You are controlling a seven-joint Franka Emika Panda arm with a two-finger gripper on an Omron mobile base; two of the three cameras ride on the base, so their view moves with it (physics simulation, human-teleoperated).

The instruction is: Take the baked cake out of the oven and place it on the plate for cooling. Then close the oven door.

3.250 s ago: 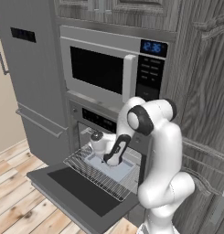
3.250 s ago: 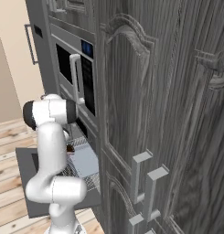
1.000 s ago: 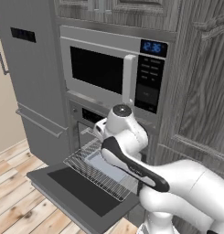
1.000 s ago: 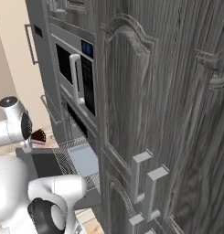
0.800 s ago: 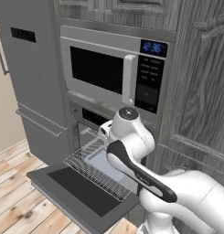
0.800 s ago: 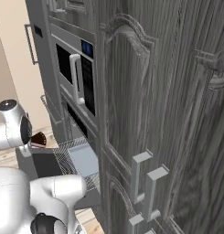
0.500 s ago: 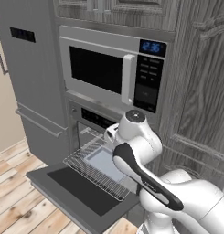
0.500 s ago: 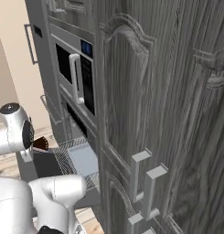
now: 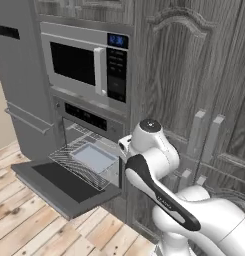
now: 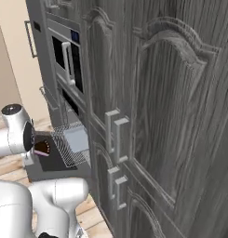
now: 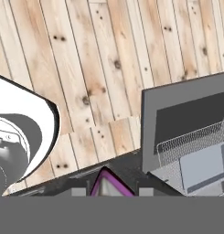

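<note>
Down low beside the robot, the gripper (image 11: 112, 190) has its fingers drawn close on the cake (image 11: 109, 182), a dark piece with a purple-pink edge. In the hand view the cake's pink edge rises to a point between the finger tips, with the apex aimed at the plank floor (image 11: 86, 68). In the right base view the cake (image 10: 41, 148) shows as a dark round with a pinkish face. There it is held just in front of the open oven, clear of the rack and above the floor.

The oven (image 9: 89, 119) sits under the microwave (image 9: 84, 62), set into the grey wood cabinets (image 10: 171, 116). The oven door (image 9: 59, 184) is swung partly down and slopes up towards its free edge. Its long axis runs across the oven's front, its free edge points out into the room, and its dark window faces up. A wire rack (image 9: 69, 161) is pulled out over the door. A shallow pale grey tray (image 9: 95, 157) rests on it, its long side in line with the door's.
</note>
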